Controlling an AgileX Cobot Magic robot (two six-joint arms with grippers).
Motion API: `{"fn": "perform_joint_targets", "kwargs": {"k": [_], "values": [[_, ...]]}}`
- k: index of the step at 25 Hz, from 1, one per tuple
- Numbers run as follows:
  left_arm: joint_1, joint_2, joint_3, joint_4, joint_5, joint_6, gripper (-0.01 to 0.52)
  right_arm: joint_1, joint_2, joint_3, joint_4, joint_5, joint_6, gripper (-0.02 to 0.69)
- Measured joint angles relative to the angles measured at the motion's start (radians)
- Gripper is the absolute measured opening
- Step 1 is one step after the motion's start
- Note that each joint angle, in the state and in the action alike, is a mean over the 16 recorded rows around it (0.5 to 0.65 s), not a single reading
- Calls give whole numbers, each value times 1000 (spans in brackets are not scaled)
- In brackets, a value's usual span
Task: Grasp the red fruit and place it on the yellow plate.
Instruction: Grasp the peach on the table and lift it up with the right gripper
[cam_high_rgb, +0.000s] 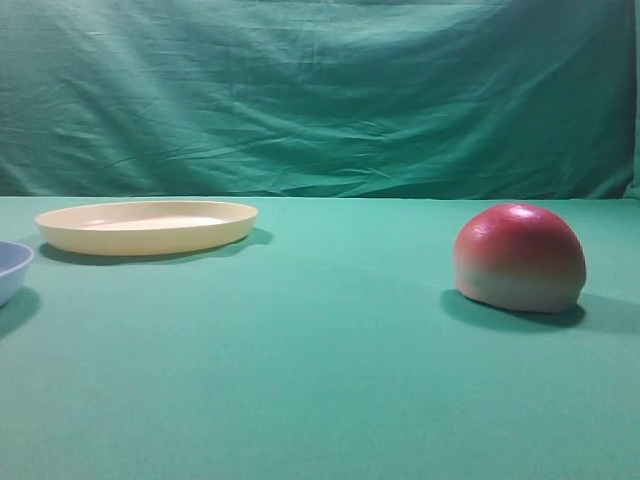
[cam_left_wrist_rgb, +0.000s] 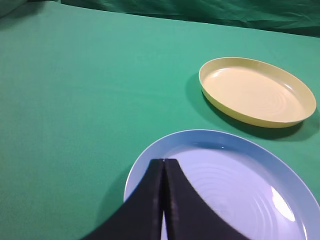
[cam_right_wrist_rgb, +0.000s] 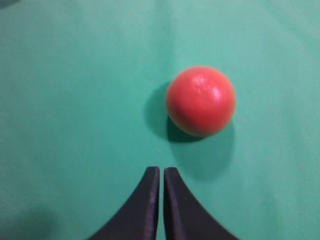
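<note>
The red fruit (cam_high_rgb: 520, 257) rests flat side down on the green cloth at the right; from above it looks like a round red ball (cam_right_wrist_rgb: 201, 100). The yellow plate (cam_high_rgb: 148, 225) lies at the back left with nothing on it, and it shows in the left wrist view too (cam_left_wrist_rgb: 256, 92). My right gripper (cam_right_wrist_rgb: 162, 170) hovers above the cloth, shut and holding nothing, with the fruit ahead of its tips and a little to the right. My left gripper (cam_left_wrist_rgb: 164, 162) is shut and holds nothing, over a light blue dish. Neither gripper appears in the exterior view.
A light blue dish (cam_left_wrist_rgb: 225, 185) sits nearer than the yellow plate, its rim just showing at the left edge (cam_high_rgb: 14, 266). A green cloth covers the table and hangs as a backdrop (cam_high_rgb: 320, 90) behind.
</note>
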Motion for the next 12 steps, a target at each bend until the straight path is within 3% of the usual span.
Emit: {"fn": "perform_joint_targets", "kwargs": {"k": [7, 12], "values": [[0, 0, 0, 0, 0, 0, 0, 33, 161, -123, -141, 32, 165, 14], [0, 0, 0, 0, 0, 0, 0, 33, 222, -180, -212, 70, 248, 121]]}}
